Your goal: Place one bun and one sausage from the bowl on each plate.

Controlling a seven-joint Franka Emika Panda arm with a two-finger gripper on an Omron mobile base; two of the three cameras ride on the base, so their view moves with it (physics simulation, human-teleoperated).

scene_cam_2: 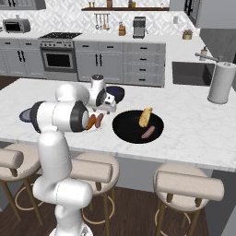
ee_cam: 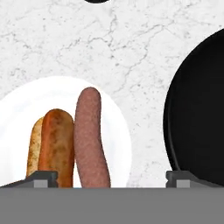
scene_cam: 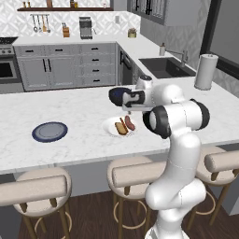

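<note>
The white plate (ee_cam: 26,105) holds a brown bun (ee_cam: 54,144) and a reddish sausage (ee_cam: 89,135) lying side by side. My gripper (ee_cam: 111,179) hangs open just above them, its fingertips (ee_cam: 41,177) spread wide, and it grips nothing. From the left base view the plate (scene_cam: 110,125) sits below the gripper (scene_cam: 133,110). The wide black bowl (scene_cam_2: 124,131) stands right of it with another bun (scene_cam_2: 145,117) and sausage (scene_cam_2: 148,132) inside. The dark blue-grey plate (scene_cam: 50,131) lies bare far to the left on the counter.
A small deep dark blue bowl (scene_cam: 117,94) stands behind my hand. A paper towel roll (scene_cam_2: 221,83) and the sink (scene_cam: 163,66) are at the right. Padded stools (scene_cam: 140,173) line the counter's near edge.
</note>
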